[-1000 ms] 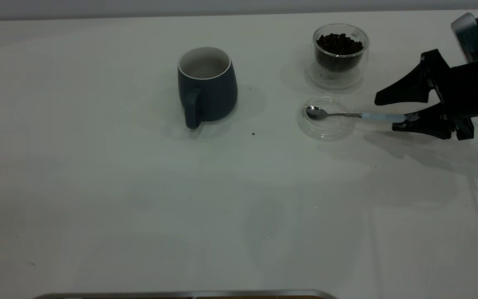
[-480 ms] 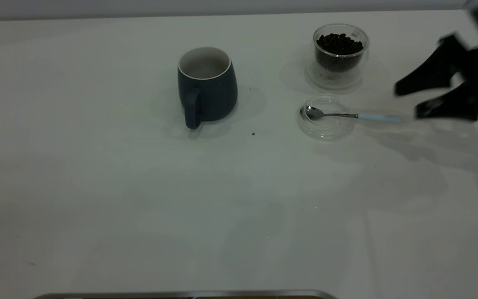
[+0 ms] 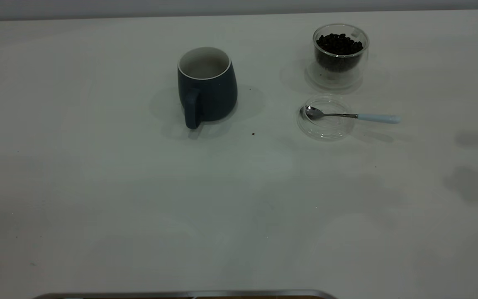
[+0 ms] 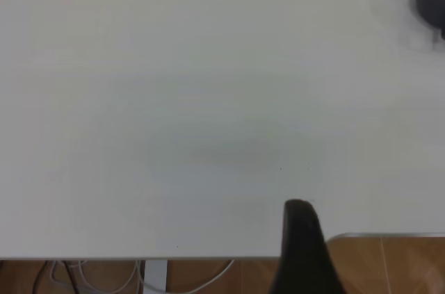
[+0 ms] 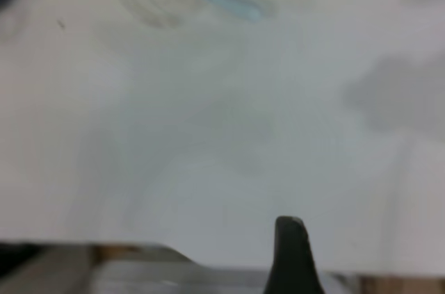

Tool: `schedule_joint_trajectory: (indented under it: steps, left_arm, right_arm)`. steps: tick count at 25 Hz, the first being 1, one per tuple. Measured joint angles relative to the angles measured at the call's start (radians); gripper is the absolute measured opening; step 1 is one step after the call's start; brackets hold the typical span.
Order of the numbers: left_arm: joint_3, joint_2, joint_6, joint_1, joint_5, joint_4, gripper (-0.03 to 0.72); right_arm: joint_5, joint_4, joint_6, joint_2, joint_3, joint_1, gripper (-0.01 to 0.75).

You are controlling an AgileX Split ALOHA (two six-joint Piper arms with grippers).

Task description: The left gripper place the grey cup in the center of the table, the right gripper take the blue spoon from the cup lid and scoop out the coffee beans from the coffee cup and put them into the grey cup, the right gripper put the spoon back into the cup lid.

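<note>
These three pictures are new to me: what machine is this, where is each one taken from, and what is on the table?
It is a two-armed robot at a white table. The wide picture looks down from outside; neither arm shows there. The other two come from cameras on the arms' wrists; the dark tip low in each is part of the left end effector and the right end effector. Neither holds anything. On the table stand a grey cup and a glass cup of coffee beans. A blue-handled spoon rests with its bowl in a clear lid.
</note>
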Motion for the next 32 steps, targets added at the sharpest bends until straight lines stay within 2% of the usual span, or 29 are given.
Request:
schedule_joint_trajectory:
  steps: [4, 8, 12, 16, 22, 26, 32]
  left_arm:
    - [0.0, 0.0, 0.0, 0.0, 0.0, 0.0, 0.567]
    - [0.0, 0.0, 0.0, 0.0, 0.0, 0.0, 0.567]
    - [0.0, 0.0, 0.0, 0.0, 0.0, 0.0, 0.567]
    - [0.0, 0.0, 0.0, 0.0, 0.0, 0.0, 0.567]
    - [0.0, 0.0, 0.001, 0.0, 0.0, 0.0, 0.567]
    - [0.0, 0.0, 0.003, 0.0, 0.0, 0.0, 0.567]
    - [0.0, 0.0, 0.003, 0.0, 0.0, 0.0, 0.567]
  right_arm:
    - [0.076, -0.132, 0.035, -0.229, 0.052, 0.053, 0.592]
    - [0.037, -0.14, 0.036, -0.432, 0.157, 0.073, 0.592]
    - [0.021, -0.138, 0.019, -0.612, 0.266, 0.131, 0.592]
    - [0.113, -0.144, 0.001, -0.799, 0.349, 0.163, 0.592]
    - [0.239, -0.249, -0.018, -1.097, 0.358, 0.162, 0.59]
    - [0.234, -0.285, -0.008, -1.273, 0.358, 0.162, 0.589]
    - [0.229, -0.306, 0.135, -1.414, 0.358, 0.162, 0.589]
